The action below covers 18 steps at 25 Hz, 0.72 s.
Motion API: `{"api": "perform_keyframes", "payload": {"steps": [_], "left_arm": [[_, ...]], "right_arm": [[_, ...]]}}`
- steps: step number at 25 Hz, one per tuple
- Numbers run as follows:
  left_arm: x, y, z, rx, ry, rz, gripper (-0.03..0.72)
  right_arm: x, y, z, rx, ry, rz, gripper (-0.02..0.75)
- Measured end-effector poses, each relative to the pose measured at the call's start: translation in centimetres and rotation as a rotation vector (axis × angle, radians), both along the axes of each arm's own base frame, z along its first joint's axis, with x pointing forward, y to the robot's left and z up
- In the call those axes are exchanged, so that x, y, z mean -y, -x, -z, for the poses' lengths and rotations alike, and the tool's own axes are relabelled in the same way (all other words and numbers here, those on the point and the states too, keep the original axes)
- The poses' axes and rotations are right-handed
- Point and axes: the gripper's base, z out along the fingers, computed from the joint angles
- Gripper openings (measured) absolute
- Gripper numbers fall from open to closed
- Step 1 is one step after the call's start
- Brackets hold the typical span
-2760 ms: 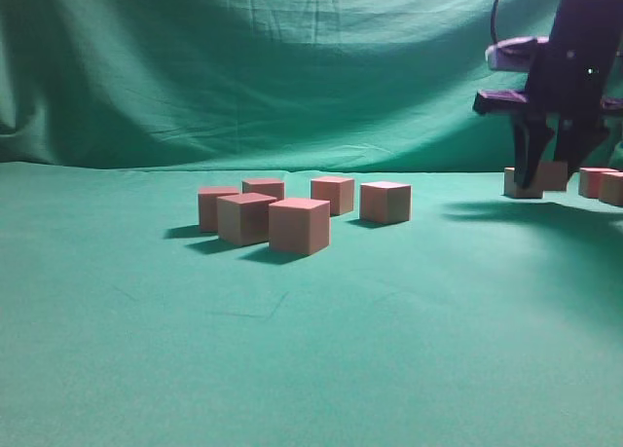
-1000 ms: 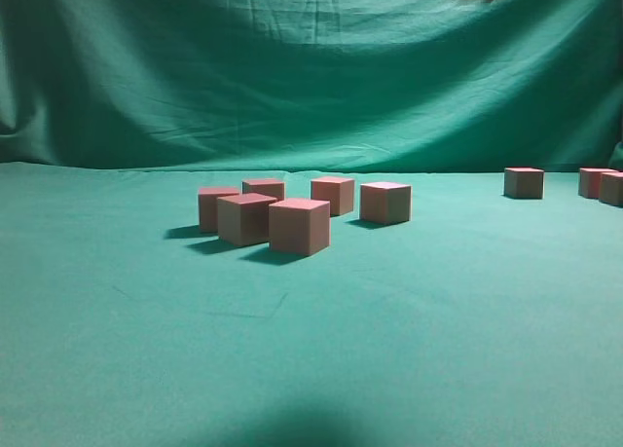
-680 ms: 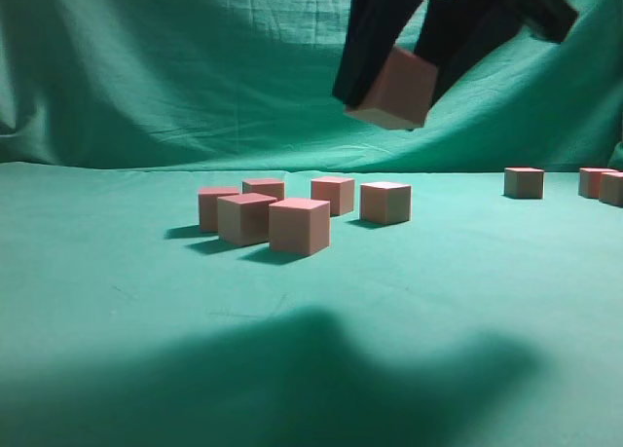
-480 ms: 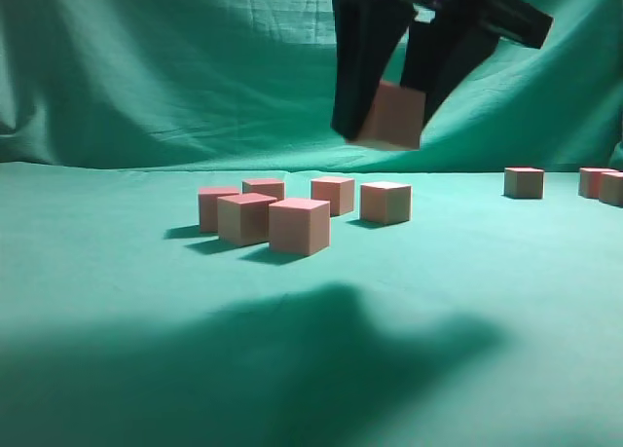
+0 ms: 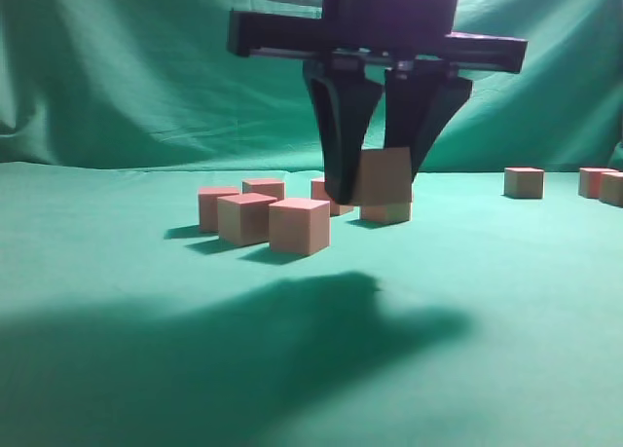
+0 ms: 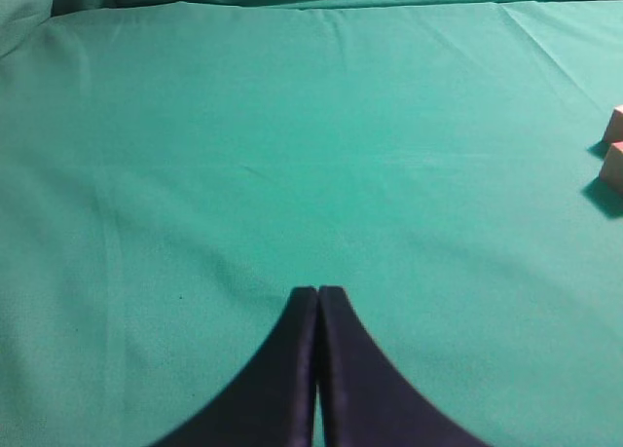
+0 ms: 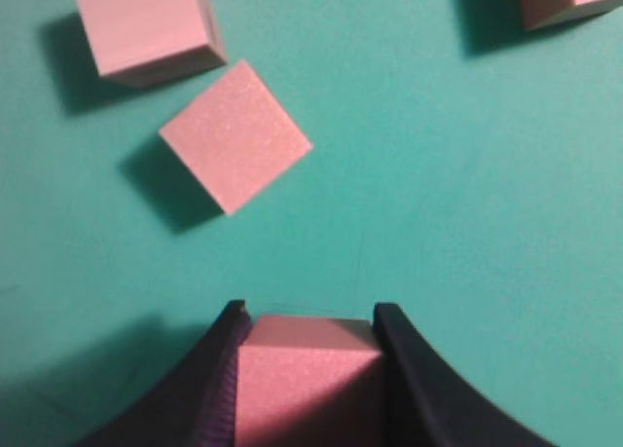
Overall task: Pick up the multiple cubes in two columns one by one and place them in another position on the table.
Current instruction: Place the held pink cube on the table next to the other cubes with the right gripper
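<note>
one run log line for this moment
right gripper: shut on cube, above table | left gripper: shut, empty | placed cubes: cluster at centre | cubes at far right: waiting

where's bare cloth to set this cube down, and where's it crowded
Crowded: the placed cluster of cubes left of and behind the right gripper, whose fingers clamp the carried cube. Three more cubes sit far right. Free: the table foreground in front of the cluster, and the stretch between cluster and far-right cubes.

Cube cluster left-centre on table; held cube above, w/ 3 far right.
</note>
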Motion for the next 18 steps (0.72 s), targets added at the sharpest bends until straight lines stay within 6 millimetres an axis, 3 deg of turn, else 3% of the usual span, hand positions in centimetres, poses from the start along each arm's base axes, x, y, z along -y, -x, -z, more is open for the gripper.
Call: {"api": "perform_keyframes", "payload": {"steps": [18], "left_arm": [[0.0, 0.0, 0.0, 0.000, 0.000, 0.000, 0.000]], "right_arm": [[-0.9, -0.9, 3.0, 0.000, 0.003, 0.018, 0.272]]}}
